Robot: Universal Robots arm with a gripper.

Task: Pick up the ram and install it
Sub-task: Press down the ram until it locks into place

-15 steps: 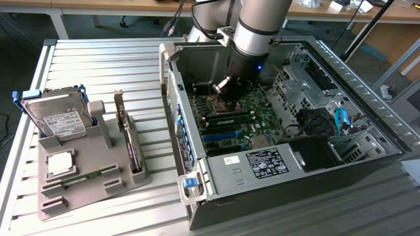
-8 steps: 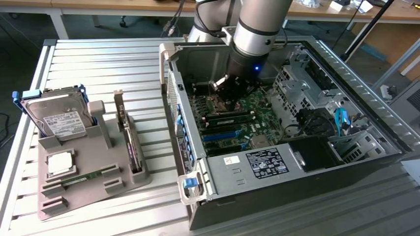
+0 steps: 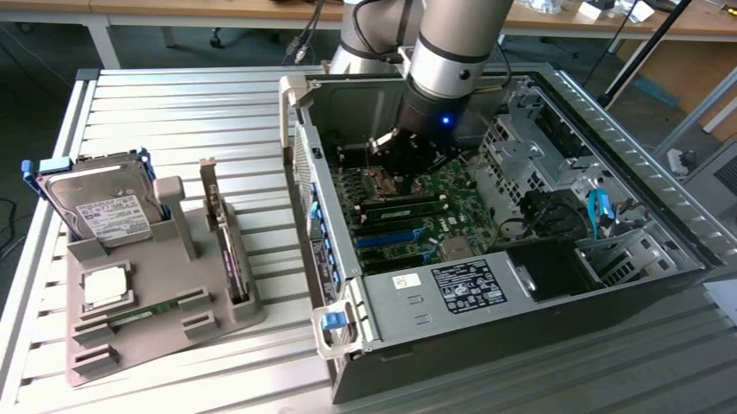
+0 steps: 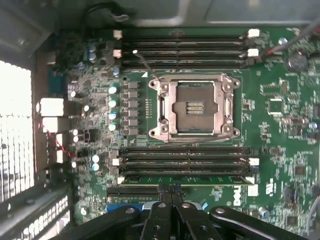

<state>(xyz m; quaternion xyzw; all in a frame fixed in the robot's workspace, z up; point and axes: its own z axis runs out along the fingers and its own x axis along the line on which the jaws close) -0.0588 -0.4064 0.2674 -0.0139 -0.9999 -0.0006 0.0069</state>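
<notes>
- The ram (image 4: pixel 185 179) is seated in a motherboard (image 4: pixel 280 125) slot.
- The gripper (image 4: pixel 170 192) is positioned just above it, fingers narrowed together, nothing held.

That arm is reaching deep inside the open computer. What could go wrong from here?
1. The long, thin green ram stick sits in the motherboard slot nearest the gripper, whose jaws look shut at its middle. Pressing only there might leave one end unseated.
2. The square silver processor socket lies open, its contacts exposed, a few slots away. A sideways slip could probably damage it.
</notes>
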